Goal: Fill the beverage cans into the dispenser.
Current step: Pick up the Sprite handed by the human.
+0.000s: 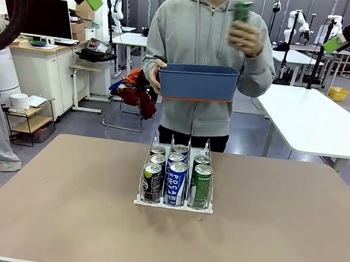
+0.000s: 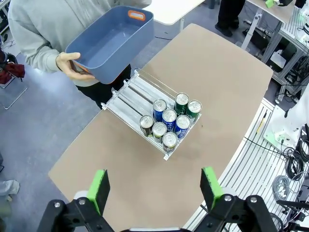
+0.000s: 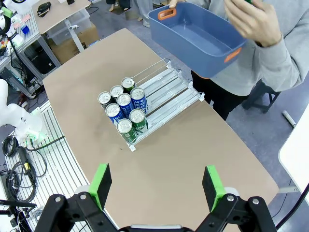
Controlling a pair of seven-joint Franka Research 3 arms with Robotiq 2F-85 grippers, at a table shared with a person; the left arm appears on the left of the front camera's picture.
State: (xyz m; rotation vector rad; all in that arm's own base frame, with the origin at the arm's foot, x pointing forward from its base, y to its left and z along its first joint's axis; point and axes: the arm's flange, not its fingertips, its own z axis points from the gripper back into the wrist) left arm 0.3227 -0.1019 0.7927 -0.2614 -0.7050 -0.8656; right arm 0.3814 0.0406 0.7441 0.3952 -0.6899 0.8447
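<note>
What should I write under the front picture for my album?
A person holds up a green can and a blue bin behind a table where eight cans stand in the dispenser.

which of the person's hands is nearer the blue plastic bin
Their right hand: it grips the end of the blue plastic bin. Their left hand is raised above the bin, apart from it, holding a slim green drink can.

"POCARI" in white letters down the blue front can (image 1: 176, 182) in the dispenser's (image 1: 173, 205) middle lane
</note>
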